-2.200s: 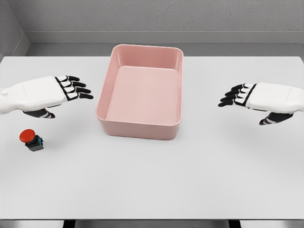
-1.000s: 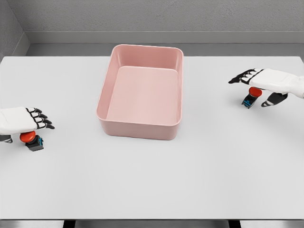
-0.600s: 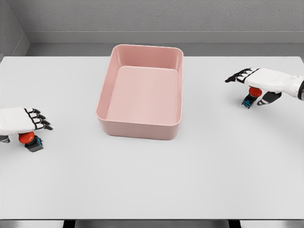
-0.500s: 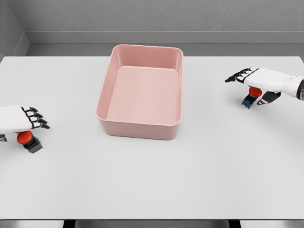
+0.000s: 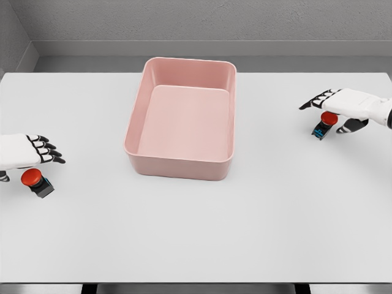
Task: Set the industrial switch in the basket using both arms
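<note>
- A pink basket [image 5: 181, 158] sits mid-table [image 5: 202, 226].
- The left hand [image 5: 24, 151] hovers just over a red-capped industrial switch [image 5: 35, 182] at the left edge, fingers spread, gripping nothing.
- The right hand [image 5: 346, 105] covers a second switch [image 5: 324, 123] far right; whether it grips it, I cannot tell.

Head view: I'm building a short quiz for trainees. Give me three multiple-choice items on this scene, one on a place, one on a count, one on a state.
1. Where is the basket?
A. table middle, towards the back
B. left edge
C. right front corner
2. How many red-topped switches show?
A. one
B. two
C. three
3. What is in the basket?
A. a switch
B. a hand
C. nothing

Key: A, it stands between the left hand and right hand; B, left switch and right switch; C, its pink floor is bare.
</note>
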Motion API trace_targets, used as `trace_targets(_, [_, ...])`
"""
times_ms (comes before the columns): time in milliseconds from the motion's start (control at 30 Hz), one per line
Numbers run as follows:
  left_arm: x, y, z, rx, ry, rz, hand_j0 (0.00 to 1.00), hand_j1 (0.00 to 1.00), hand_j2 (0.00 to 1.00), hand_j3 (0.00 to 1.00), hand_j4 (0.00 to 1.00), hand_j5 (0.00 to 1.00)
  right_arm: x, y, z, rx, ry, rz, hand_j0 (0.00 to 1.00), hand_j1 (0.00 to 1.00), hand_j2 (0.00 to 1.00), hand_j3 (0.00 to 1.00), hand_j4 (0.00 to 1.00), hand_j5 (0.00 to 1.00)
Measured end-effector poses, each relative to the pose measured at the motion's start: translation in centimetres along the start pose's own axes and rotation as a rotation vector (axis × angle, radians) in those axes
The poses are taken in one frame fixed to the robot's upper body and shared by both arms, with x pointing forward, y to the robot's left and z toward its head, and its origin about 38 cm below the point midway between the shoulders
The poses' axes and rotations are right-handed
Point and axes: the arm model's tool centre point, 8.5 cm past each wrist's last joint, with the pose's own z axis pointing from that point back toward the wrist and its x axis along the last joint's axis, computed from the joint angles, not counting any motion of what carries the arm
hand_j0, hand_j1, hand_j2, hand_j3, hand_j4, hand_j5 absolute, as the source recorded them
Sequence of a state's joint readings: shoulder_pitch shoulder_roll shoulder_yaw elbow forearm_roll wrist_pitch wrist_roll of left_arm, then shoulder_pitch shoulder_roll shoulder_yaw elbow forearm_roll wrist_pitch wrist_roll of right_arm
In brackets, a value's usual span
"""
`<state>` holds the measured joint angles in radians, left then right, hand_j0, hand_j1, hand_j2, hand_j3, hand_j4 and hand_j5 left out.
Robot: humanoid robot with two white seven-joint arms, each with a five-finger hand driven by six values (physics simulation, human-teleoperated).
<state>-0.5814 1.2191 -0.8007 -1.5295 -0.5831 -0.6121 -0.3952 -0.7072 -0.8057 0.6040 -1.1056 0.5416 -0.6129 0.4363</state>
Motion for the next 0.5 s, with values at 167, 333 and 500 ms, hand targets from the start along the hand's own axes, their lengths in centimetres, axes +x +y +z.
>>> trace_targets(167, [1.2, 0.4, 0.0, 0.004, -0.038, -0.014, 1.0, 1.0, 1.0, 1.0, 1.0, 1.0, 0.1, 0.0, 0.0, -0.001, -0.001, 0.002, 0.84, 0.84, 0.84, 0.84, 0.84, 0.84])
trace_targets(333, [1.7, 0.4, 0.7, -0.003, -0.053, -0.01, 1.0, 1.0, 1.0, 1.0, 1.0, 1.0, 0.1, 0.1, -0.1, 0.003, -0.003, 0.004, 0.84, 0.84, 0.84, 0.84, 0.84, 0.84])
trace_targets(500, [1.6, 0.5, 1.3, -0.002, -0.051, -0.002, 1.0, 1.0, 1.0, 1.0, 1.0, 1.0, 0.3, 0.5, -0.1, 0.013, -0.007, 0.005, 0.84, 0.84, 0.84, 0.84, 0.84, 0.84])
